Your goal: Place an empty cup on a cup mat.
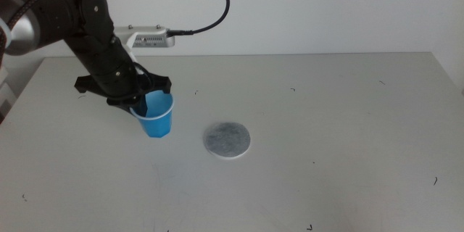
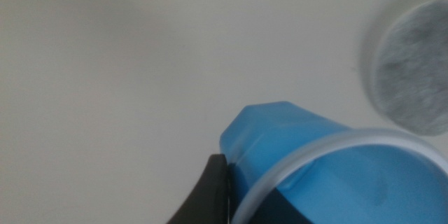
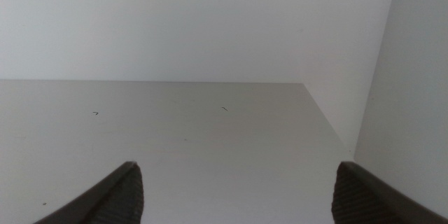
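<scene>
One pincer (image 1: 142, 100) grips the cup (image 1: 156, 115) beside the cup mat (image 1: 228, 140).

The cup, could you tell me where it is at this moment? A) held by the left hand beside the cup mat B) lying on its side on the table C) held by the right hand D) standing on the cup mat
A: the left hand grips the cup at its rim, tilted, apart from the cup mat, which lies bare; the right hand holds nothing, its jaws spread.
</scene>
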You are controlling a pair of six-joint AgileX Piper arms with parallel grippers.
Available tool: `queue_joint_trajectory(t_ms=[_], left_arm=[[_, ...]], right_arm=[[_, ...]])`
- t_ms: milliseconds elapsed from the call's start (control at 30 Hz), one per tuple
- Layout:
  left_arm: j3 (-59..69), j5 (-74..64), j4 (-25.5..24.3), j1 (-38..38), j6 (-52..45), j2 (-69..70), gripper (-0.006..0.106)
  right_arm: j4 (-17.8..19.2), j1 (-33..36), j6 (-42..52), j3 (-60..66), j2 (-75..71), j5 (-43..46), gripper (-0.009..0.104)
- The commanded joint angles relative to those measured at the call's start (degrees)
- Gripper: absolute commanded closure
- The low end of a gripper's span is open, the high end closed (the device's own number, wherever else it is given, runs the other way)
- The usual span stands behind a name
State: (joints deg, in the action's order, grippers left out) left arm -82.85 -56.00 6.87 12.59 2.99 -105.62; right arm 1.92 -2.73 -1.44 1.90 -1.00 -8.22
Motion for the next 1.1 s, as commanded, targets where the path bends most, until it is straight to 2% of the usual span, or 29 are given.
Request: queue_joint_trajectory(t_ms=[0, 300, 533, 1067], left_arm=[[-5.13, -1.63, -0.12, 2.04, 2.24, 3.37, 0.1], [-11.71, -2.84, -0.62, 8.64, 6.69, 2.8, 0.1], [-17.29, -3.75, -0.88, 13.74, 7.25, -3.5, 0.1], [-18.95, 0.5, -1.61, 15.44, 7.25, -13.26, 0.1]], right_arm=[[0.52, -0.04, 0.49, -0.66, -1.1, 4.45, 0.001], [0.52, -0.04, 0.49, -0.66, -1.1, 4.45, 0.001], [0.52, -0.04, 0.49, -0.66, -1.1, 4.45, 0.001], [0.52, -0.04, 0.49, -0.66, -1.1, 4.45, 0.001]])
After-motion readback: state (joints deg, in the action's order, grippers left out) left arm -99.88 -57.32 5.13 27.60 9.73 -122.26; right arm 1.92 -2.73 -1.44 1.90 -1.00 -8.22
